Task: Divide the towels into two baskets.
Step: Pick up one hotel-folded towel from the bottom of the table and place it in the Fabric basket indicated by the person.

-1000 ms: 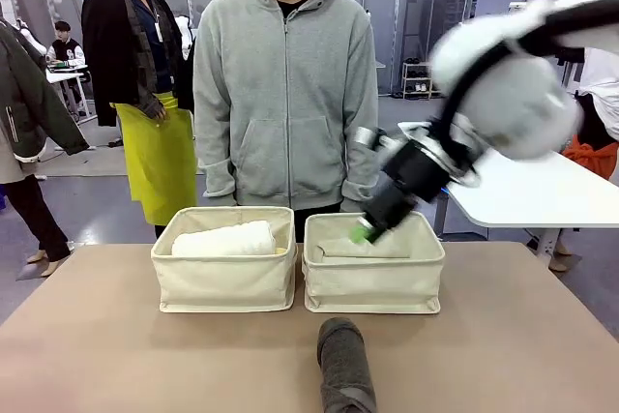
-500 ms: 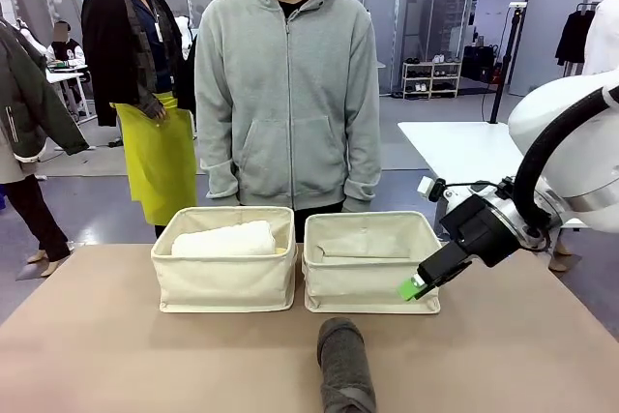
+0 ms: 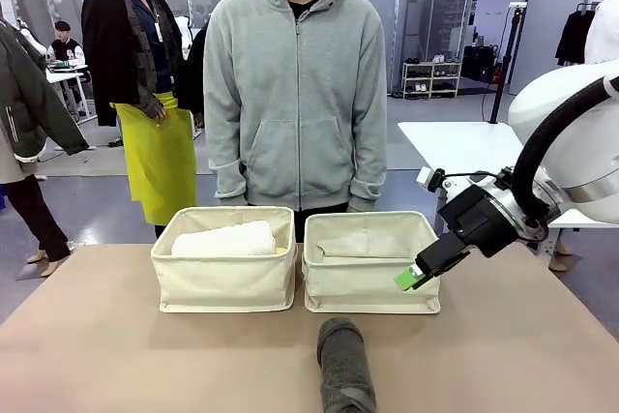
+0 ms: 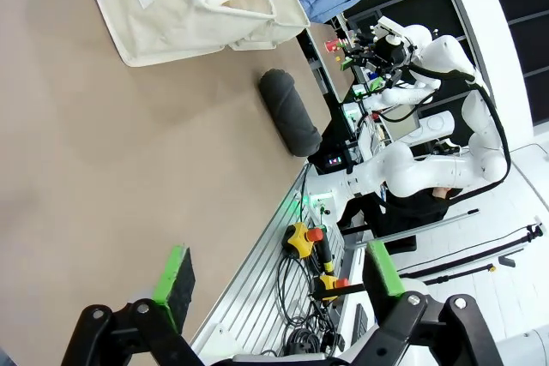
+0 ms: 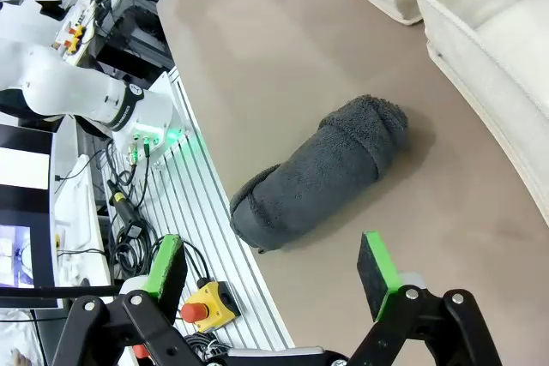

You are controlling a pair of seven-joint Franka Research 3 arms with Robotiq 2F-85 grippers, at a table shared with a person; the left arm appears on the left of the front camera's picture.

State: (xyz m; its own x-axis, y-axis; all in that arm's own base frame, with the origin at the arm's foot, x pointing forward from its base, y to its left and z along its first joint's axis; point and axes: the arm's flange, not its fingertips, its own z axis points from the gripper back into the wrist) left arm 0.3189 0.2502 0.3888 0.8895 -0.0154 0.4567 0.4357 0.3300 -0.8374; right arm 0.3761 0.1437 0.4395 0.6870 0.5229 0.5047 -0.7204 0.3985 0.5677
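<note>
dark grey towel [image 3: 346, 368] lies alone on the tan desk [image 3: 116, 355], near the robot-side edge, just in front of the right basket [image 3: 372, 289] and not touching it. fuzzy terry, thick rolled cylinder. both baskets are soft cream canvas, boxy, with folded rims, side by side. white towel [image 3: 224, 239] sits in the left basket [image 3: 224, 287], nothing in the right one. right jaws spread, empty, by the right basket's front corner. left jaws spread, empty, over the desk's robot-side edge. bare desk either side of the grey roll.
</note>
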